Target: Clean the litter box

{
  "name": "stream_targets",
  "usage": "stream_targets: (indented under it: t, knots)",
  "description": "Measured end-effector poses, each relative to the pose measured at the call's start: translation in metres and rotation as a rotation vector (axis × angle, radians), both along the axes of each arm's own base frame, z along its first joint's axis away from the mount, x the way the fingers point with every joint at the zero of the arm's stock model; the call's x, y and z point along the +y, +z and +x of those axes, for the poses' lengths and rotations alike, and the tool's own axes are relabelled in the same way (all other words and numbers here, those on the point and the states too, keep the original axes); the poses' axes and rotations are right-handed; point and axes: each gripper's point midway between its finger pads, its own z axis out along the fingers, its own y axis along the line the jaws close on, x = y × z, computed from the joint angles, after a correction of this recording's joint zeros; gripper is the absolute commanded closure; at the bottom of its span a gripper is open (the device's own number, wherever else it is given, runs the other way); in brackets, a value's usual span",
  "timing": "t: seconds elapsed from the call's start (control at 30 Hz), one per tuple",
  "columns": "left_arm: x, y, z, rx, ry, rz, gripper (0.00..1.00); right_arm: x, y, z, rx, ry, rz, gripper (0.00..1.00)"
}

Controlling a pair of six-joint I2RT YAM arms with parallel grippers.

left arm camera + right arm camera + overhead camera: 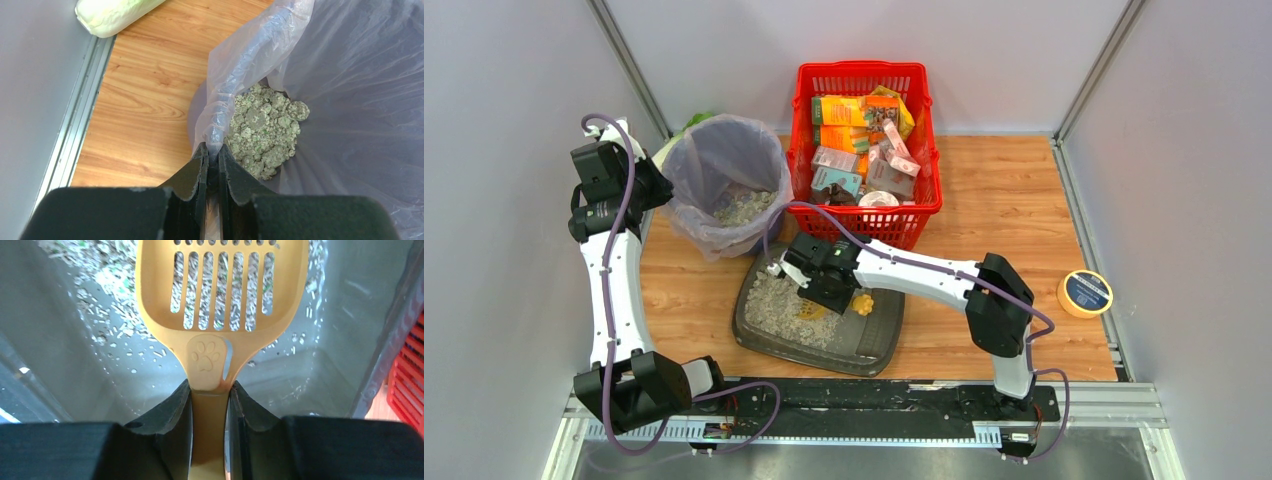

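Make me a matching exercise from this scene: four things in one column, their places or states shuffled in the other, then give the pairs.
1. yellow slotted plastic scoop
2. translucent plastic bag lining the round bin
3. red plastic mesh basket
4. yellow round tape roll

A. lying alone near the right edge of the wooden table
B. pinched by the left fingers
C. packed with cartons
D. held by the right fingers over the dark grey plastic litter box

Pairs: 1-D, 2-B, 3-C, 4-A
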Motion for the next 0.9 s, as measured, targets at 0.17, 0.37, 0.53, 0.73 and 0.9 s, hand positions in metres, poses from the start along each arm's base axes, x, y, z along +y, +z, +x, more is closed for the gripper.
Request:
stream_targets:
  t: [0.17,0.37,0.53,0.73,0.9]
  knots:
    - [0.0,0.0,0.0,0.0,0.001,0.0,1.0,0.013,0.001,-0.003,0.019,0.05,0.05,1.0]
    - [0.001,0.0,0.0,0.001,0.003,0.002,1.0,0.025,-0.01,-0.004,0.041,0.075,0.084,1.0]
    - [0.001,0.0,0.0,0.001,0.003,0.002,1.0,0.032,-0.028,-0.002,0.034,0.051,0.118,1.0]
    - [0.001,0.0,0.0,0.001,0.003,0.002,1.0,0.039,-0.053,0.002,0.005,0.003,0.176,1.0]
    - [0.001,0.0,0.0,0.001,0.003,0.002,1.0,0.045,-0.063,0.009,-0.035,-0.037,0.23,1.0]
